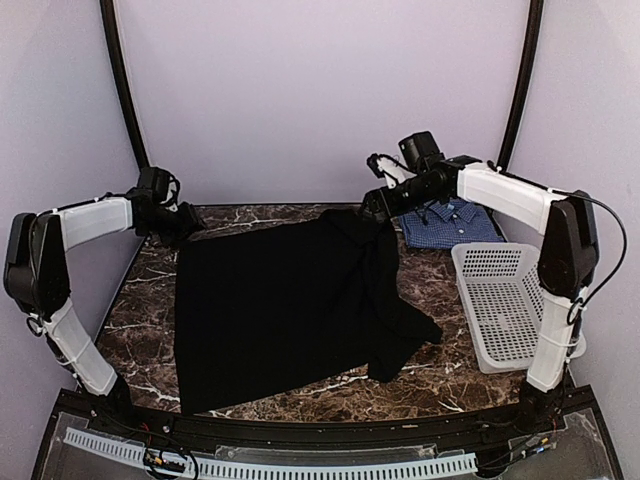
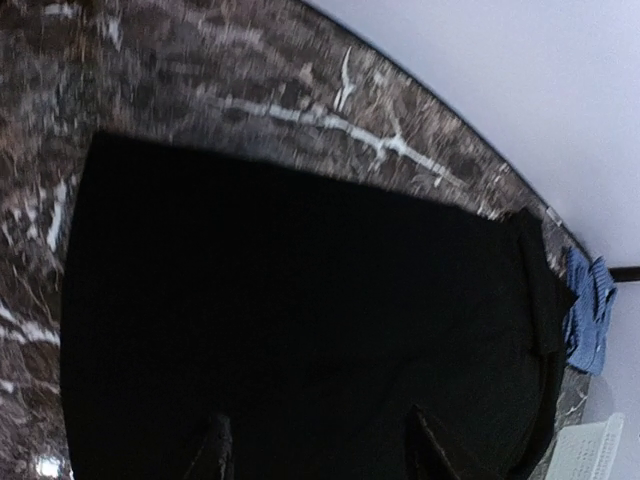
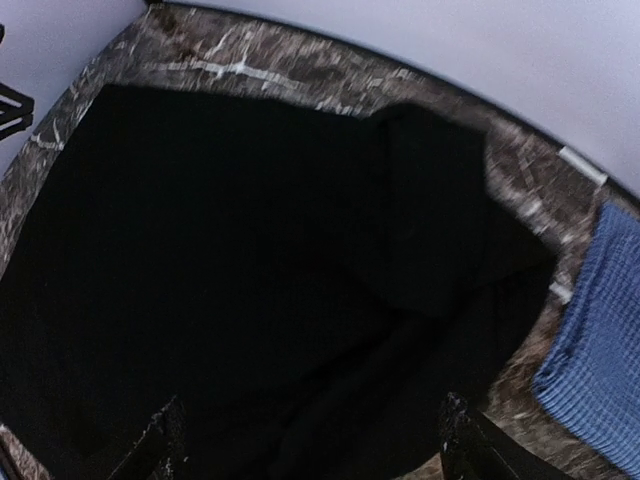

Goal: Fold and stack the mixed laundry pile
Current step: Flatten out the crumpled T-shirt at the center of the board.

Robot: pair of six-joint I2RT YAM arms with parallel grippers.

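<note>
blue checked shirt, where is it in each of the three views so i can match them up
Top external: blue checked shirt at far right, beyond the white basket.
Left wrist: shirt at right edge, past the black garment.
Right wrist: shirt in lower right corner.
Shared landmark: the black garment, beside the shirt in all three.

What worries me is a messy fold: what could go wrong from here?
The black garment is bunched and doubled over along its right side, so folding now would likely trap creases. Its loose flap lies close to the basket and could snag there. The blue shirt sits near that bunch; the open right claw might catch both.
</note>
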